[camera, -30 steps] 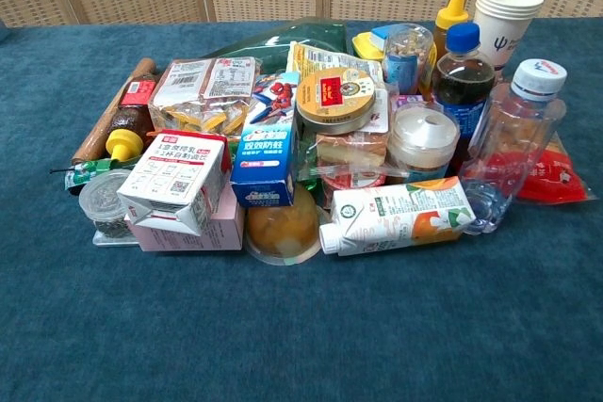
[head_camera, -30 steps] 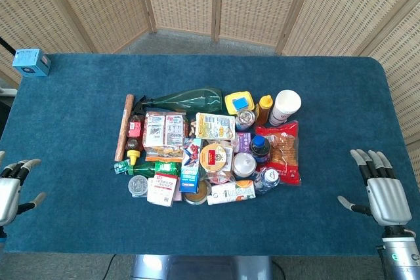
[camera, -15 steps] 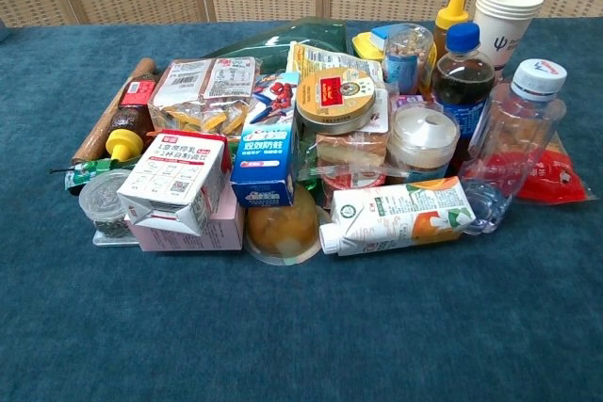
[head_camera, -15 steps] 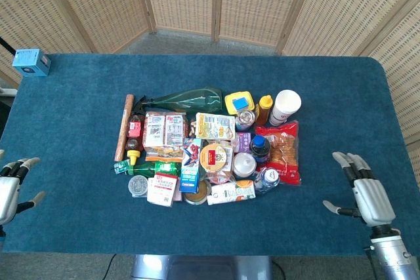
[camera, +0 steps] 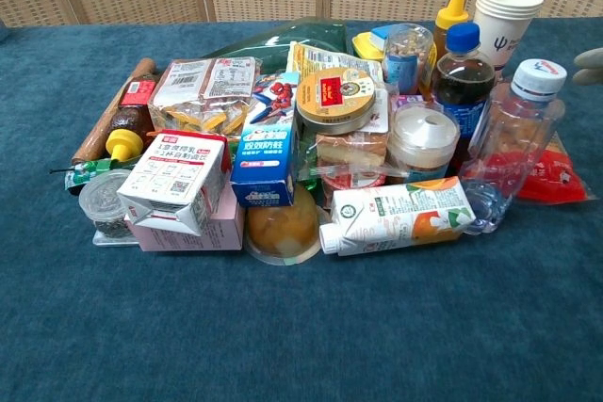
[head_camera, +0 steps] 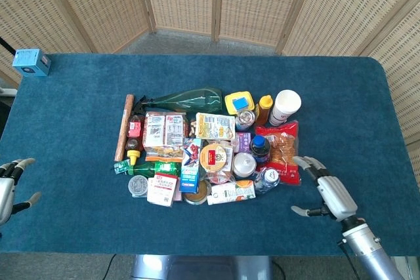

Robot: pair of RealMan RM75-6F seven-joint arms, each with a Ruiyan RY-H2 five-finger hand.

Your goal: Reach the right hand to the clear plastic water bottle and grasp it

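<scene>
Bottle: clear ribbed plastic bottle, white cap, leaning at near-right corner of the pile; touches carton and red snack bag.
Tabletop: blue carpet-like cloth.
Right hand: right hand hovers over tabletop just right of the pile, palm down, fingers spread toward bottle; empty, touching nothing.
Left hand: left hand at near-left edge, fingers apart, empty.
</scene>
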